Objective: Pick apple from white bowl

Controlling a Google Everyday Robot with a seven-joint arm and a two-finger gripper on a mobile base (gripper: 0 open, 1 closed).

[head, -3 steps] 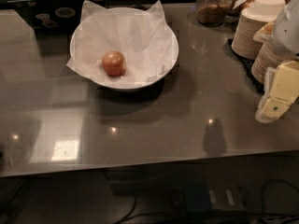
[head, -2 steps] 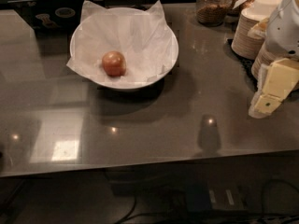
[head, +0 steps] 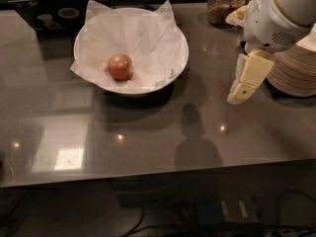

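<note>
The apple (head: 120, 66) sits left of centre in the bowl (head: 148, 89), on crumpled paper (head: 148, 36) (which may shift). It looks firm, light and glossy, so likely slippery; best taken from above, across its widest part. The gripper (head: 239, 94) hangs well to the right, above the table (head: 148, 147) — it is open.

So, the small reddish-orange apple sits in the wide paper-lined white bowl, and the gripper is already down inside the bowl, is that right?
Not quite: the camera view shows the gripper outside the wide paper-lined white bowl, off to its right in the picture, above the glossy grey tabletop. The small reddish-orange apple does sit in the bowl, untouched.
</note>
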